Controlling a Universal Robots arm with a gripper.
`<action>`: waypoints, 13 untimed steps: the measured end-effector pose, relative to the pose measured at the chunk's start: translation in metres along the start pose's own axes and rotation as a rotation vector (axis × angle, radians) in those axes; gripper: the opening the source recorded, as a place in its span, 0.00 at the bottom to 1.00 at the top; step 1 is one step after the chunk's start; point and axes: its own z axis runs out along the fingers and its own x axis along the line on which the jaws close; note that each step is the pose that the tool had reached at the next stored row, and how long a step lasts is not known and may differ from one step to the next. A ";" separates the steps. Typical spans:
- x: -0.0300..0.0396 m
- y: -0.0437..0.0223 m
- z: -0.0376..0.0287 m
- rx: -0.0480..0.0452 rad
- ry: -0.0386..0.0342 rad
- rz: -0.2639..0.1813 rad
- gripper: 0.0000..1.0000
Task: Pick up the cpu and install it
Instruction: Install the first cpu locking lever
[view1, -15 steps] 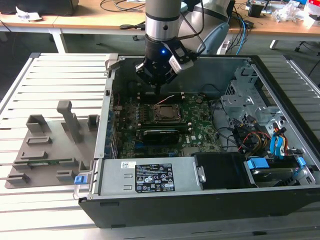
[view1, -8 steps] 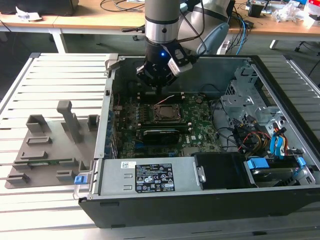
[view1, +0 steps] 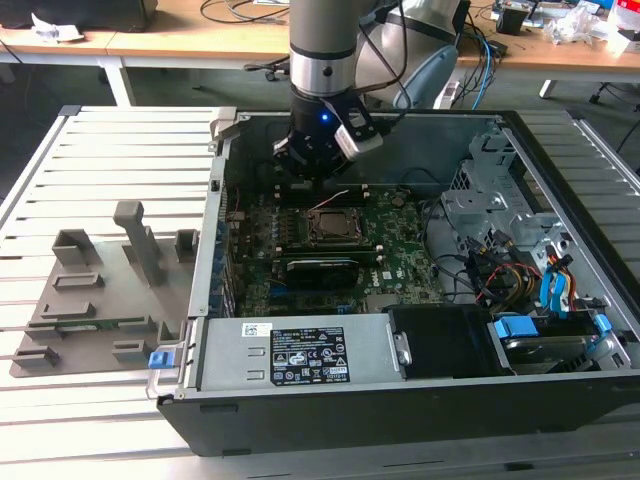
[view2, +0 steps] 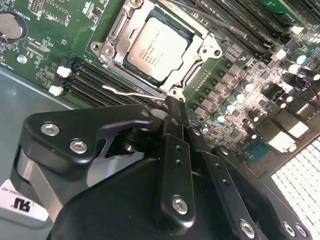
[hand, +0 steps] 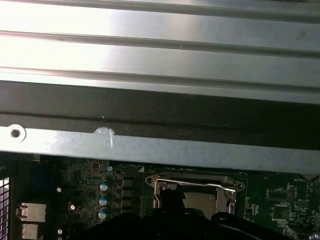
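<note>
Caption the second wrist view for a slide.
Black robot hand above the silvery square cpu seated in its metal-framed motherboard socket.

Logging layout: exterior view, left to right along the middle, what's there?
Grey fixture plate → motherboard → cpu in its socket, gripper just behind it → metal drive cage → blue cable connectors.
</note>
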 end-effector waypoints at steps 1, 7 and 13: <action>-0.0001 0.0006 0.0021 0.0000 0.0000 0.000 0.11; -0.0056 0.0140 0.0130 0.0009 0.0000 -0.002 0.11; -0.0162 0.0163 0.0212 0.0067 -0.0001 -0.017 0.11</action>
